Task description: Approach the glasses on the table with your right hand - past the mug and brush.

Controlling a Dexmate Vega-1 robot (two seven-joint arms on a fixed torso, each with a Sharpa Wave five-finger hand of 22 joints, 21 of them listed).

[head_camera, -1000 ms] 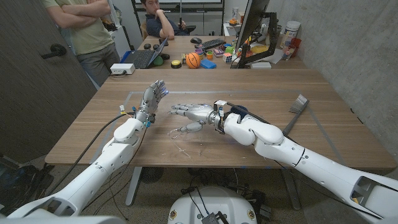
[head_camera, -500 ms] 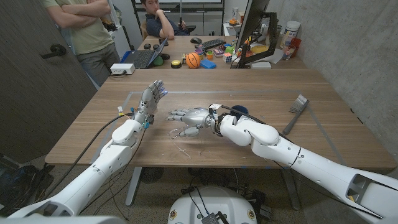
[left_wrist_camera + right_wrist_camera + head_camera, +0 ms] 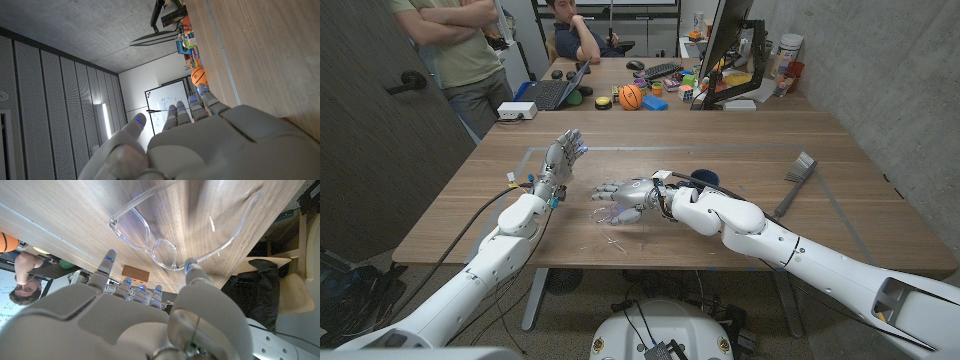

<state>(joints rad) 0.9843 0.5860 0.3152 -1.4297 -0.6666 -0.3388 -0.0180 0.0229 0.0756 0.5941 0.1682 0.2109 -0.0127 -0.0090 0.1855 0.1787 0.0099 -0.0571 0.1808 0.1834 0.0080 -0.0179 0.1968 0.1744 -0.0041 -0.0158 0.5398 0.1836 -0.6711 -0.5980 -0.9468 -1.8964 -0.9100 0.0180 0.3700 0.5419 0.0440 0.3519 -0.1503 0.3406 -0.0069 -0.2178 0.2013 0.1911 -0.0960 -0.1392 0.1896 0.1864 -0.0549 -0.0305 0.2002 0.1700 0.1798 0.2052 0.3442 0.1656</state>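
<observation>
— Wooden table (image 3: 740, 150) under both arms, with two people and a cluttered desk behind it. Where are the glasses?

— Clear-framed glasses (image 3: 613, 222) lie on the wood near the front edge, just under and in front of the right hand (image 3: 623, 193). In the right wrist view the glasses (image 3: 170, 245) lie with temples unfolded, close beyond the fingertips (image 3: 190, 266).

— Is that hand gripping them?

— No, its fingers are spread apart and it holds nothing; I cannot tell whether a fingertip touches the frame.

— The mug and brush?

— A dark mug (image 3: 704, 179) sits right behind the right forearm; the brush (image 3: 794, 181) lies well apart towards the right edge.

— And the left hand?

— The left hand (image 3: 563, 157) is raised above the table, fingers loose and empty
</observation>
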